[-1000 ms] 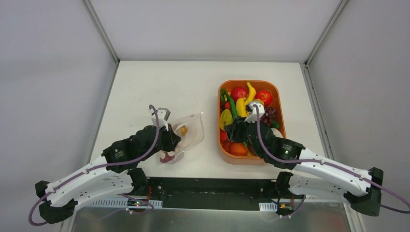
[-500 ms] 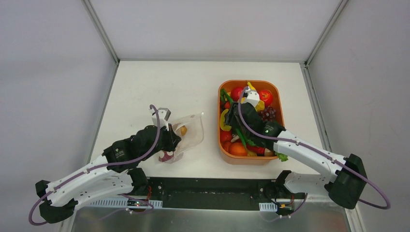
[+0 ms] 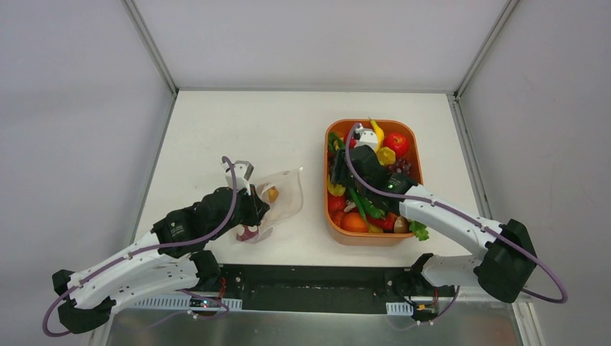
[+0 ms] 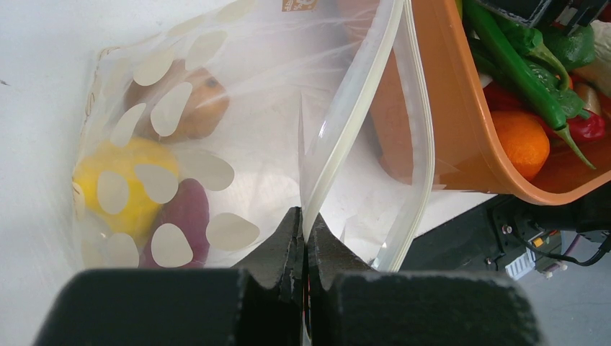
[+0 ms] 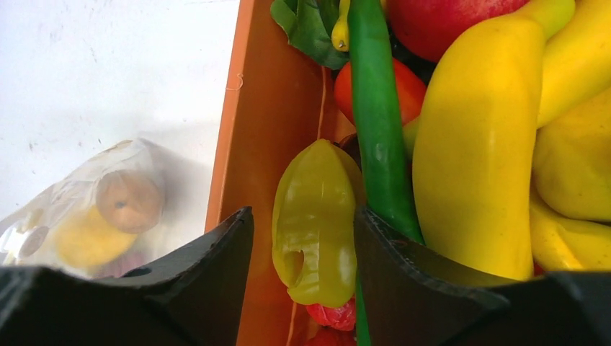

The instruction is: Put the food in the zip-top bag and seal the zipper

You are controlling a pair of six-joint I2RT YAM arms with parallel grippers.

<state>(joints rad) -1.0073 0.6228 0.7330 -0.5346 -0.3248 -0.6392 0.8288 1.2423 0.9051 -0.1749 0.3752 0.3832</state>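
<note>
Right wrist view: right pincer [image 5: 301, 216] now straddling yellow-green pepper [image 5: 317, 252] at orange tray [image 5: 252, 144] wall. Widened over last second, nothing gripped yet; probably next pick. Left pincer [image 4: 305, 231] clamped on zip-top bag [image 4: 216, 108] lip. Mouth open, lemon [image 4: 119, 187] inside, on counter [image 4: 29, 43] beside tray.

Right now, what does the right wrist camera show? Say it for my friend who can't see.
The right claw stands open around a yellow-green pepper in the orange tray, beside a long green pod and yellow bananas. Left of the tray, a clear bag holding food lies on the white table.
</note>
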